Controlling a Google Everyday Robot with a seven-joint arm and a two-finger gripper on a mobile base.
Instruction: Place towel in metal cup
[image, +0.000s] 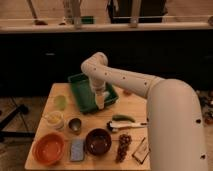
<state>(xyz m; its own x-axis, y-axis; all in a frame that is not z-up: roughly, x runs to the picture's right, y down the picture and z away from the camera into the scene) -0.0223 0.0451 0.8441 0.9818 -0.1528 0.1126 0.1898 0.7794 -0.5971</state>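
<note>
The small metal cup (75, 125) stands upright on the wooden table (135, 107), left of centre, in front of the green tray (82, 90). My gripper (100, 102) hangs down over the tray's front right part, above and to the right of the cup. A pale shape shows at the gripper's tip; I cannot tell whether it is the towel. No towel shows clearly anywhere else. The big white arm (165, 115) covers the table's right side.
A pale green cup (60, 102) and a white bowl (54, 119) stand left of the metal cup. Along the front are an orange bowl (48, 148), a blue sponge (76, 149), a dark bowl (98, 141), grapes (122, 146) and a packet (141, 150). A green vegetable (123, 118) and a utensil (125, 125) lie mid-right.
</note>
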